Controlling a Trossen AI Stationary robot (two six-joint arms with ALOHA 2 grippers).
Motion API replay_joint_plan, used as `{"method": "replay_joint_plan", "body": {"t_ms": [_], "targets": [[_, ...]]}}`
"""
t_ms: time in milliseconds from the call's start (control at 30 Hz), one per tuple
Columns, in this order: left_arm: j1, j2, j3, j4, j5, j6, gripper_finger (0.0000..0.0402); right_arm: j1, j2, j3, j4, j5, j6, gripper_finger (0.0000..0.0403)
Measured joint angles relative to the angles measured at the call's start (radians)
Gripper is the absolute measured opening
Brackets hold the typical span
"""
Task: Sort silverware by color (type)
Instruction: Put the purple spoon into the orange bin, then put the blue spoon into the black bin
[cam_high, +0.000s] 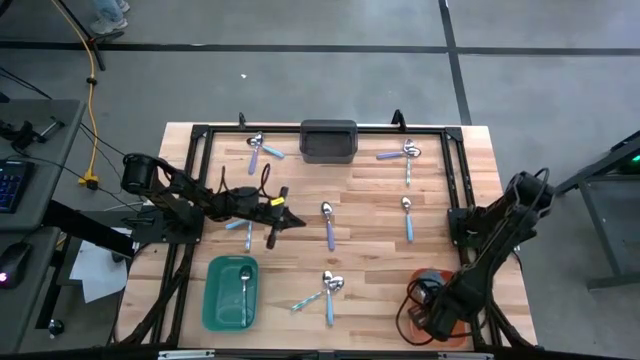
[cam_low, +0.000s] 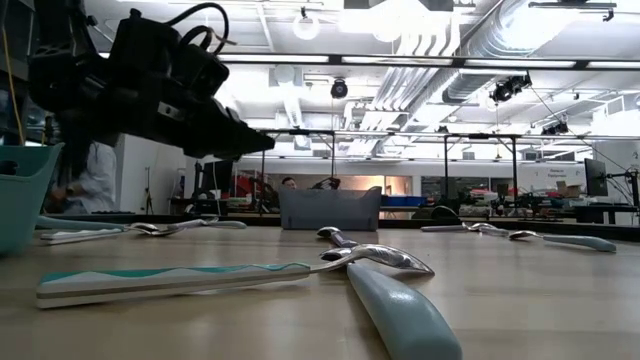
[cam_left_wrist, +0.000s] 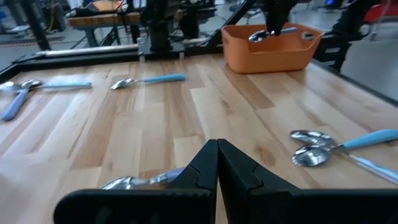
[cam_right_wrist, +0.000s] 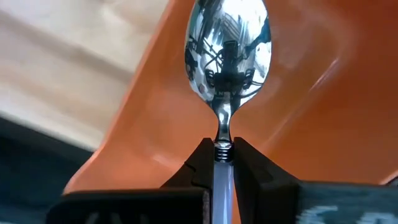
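Small spoons with shiny bowls and blue, teal or purple handles lie flat about the wooden table (cam_high: 370, 240). My left gripper (cam_high: 288, 219) is shut and holds nothing. It hovers left of centre, just short of a purple-handled spoon (cam_high: 329, 226), whose bowl (cam_left_wrist: 127, 182) shows past its fingers. My right gripper (cam_right_wrist: 222, 152) is shut on a pale-handled spoon (cam_right_wrist: 230, 50) and reaches down into the orange bin (cam_high: 428, 285) at the near right corner. One spoon (cam_high: 246, 290) lies in the teal bin (cam_high: 215, 300). My right gripper pinches the spoon between its two fingers at the top of the pale handle (cam_right_wrist: 222, 180), right below the metal neck. The fingers point down across the handle. The bowl (cam_right_wrist: 230, 37) sticks out beside the fingertips, over the orange bin's inner wall (cam_right_wrist: 323, 112).
A grey bin (cam_high: 328, 140) stands at the middle of the far edge. Spoon pairs lie far left (cam_high: 262, 148), far right (cam_high: 404, 153) and near the middle (cam_high: 327, 287). A single spoon (cam_high: 407, 216) lies right of centre. A black frame (cam_high: 200, 150) borders the table.
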Motion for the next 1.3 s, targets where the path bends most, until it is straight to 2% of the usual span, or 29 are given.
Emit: {"method": "replay_joint_plan", "body": {"t_ms": [233,733,833,1033,1100,1200,1300], "targets": [[-0.013,0.0,0.0,-0.022,-0.05,0.006,0.0,-0.031,0.037,0.0,-0.038,0.0,-0.093,0.0012],[-0.018,0.0,0.0,-0.024,-0.052,0.007,0.0,-0.112,0.112,0.0,-0.026,-0.04,-0.285,0.0015],[-0.018,0.0,0.0,-0.024,-0.052,0.008,0.0,-0.123,0.113,0.0,-0.026,-0.068,-0.308,0.0037],[-0.018,0.0,0.0,-0.024,-0.052,0.008,0.0,-0.128,0.11,0.007,-0.046,-0.134,-0.37,0.0111],[-0.018,0.0,0.0,-0.024,-0.052,0.008,0.0,-0.128,0.11,0.028,-0.068,-0.155,-0.407,0.0121],[-0.018,0.0,0.0,-0.024,-0.052,0.008,0.0,-0.128,0.11,0.077,-0.134,-0.166,-0.466,0.0109],[-0.018,0.0,0.0,-0.024,-0.053,0.008,0.0,-0.135,0.109,0.151,-0.232,-0.122,-0.552,0.0066]]}}
